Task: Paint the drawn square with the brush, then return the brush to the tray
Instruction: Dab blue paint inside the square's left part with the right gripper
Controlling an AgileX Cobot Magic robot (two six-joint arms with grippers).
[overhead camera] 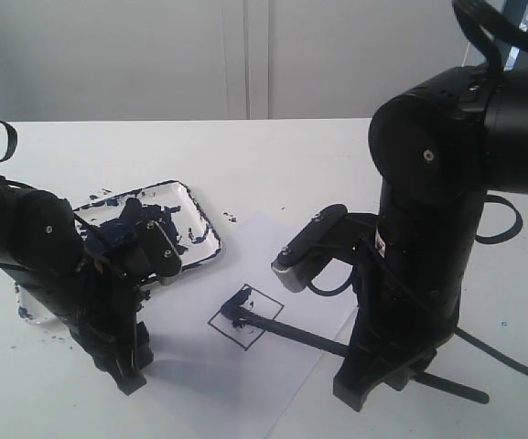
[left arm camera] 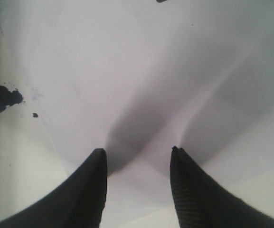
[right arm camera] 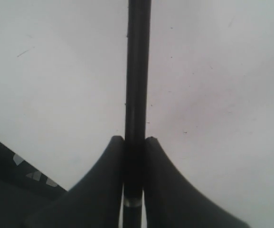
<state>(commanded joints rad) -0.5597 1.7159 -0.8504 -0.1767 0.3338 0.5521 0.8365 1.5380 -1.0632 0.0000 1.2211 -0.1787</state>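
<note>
The drawn square is a small tilted black outline on the paper, with dark blue paint in its upper corner. The brush lies low across the paper, and its painted tip rests on that blue patch. My right gripper is shut on the brush handle, and in the right wrist view the stick runs straight out between its closed jaws. My left gripper points down at the paper's near left corner. It stands open with nothing between its fingers. The paint-smeared tray sits behind the left arm, partly hidden by it.
The white paper sheet lies on the white table, with the square near its middle. Dark paint spots mark the table beside the paper and around the tray. The bulky right arm towers over the paper's right side.
</note>
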